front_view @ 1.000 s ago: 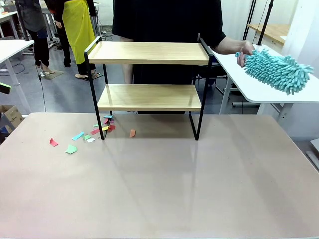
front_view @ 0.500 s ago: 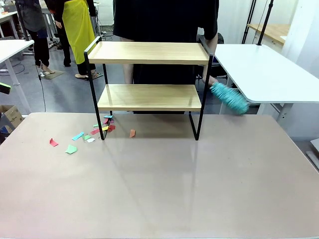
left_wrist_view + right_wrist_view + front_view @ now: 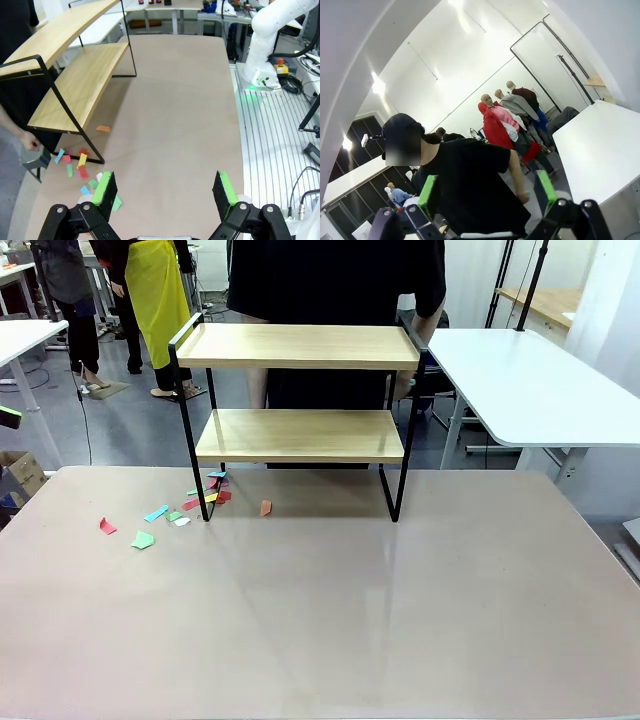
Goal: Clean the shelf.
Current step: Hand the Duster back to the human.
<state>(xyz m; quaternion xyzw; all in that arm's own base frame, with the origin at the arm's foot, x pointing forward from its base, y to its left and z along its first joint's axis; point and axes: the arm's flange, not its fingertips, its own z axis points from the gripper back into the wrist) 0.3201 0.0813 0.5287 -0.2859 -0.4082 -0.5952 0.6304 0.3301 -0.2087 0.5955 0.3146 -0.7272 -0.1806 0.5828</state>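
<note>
In the left wrist view, the left gripper (image 3: 165, 187) has its jaws spread wide, holding nothing, above the bare table (image 3: 180, 115); its base is cut off by the picture's bottom edge. Colored paper scraps (image 3: 80, 165) lie just beyond its near finger. Past them stands the shelf (image 3: 300, 390) at the table's far edge, both boards bare, well apart from the jaws. The right gripper (image 3: 487, 192), jaws likewise wide and empty, faces the person (image 3: 470, 185), whose hand is hard to make out.
</note>
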